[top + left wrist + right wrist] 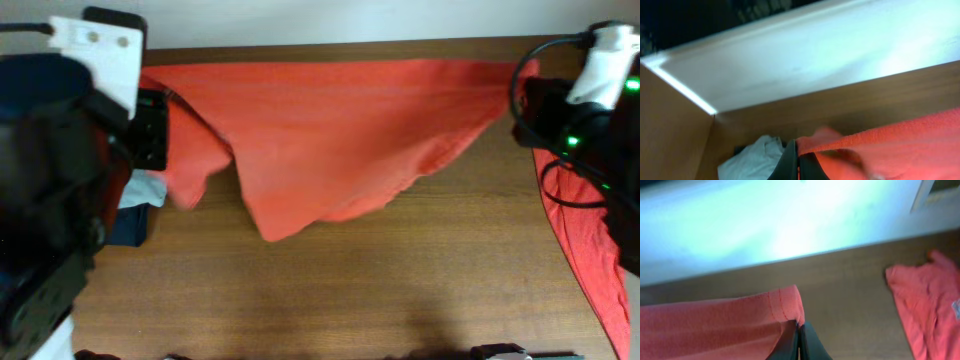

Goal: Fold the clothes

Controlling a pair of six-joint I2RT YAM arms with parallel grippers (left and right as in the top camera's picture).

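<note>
Nearest the robot the wooden table lies bare. The lowest drooping corner of the orange-red T-shirt hangs toward it, at about 7 o'clock from the garment's middle; I cannot tell whether it touches the wood. Farther out, the shirt spreads as a sagging sheet, its top edge pulled nearly straight along a 9-to-3 o'clock line close to the table's far edge. Each end of that edge is pinched. The left gripper has its fingers clamped on the cloth at 9 o'clock, and the right gripper is closed on a stitched hem at 3 o'clock. The shirt therefore lies between the arms, with neither nearer. Laying it flat likely calls for both to draw toward 6 o'clock together, keeping the edge taut. A second orange-red shirt lies at the table's right edge, and a white cloth is heaped beside the left gripper.
</note>
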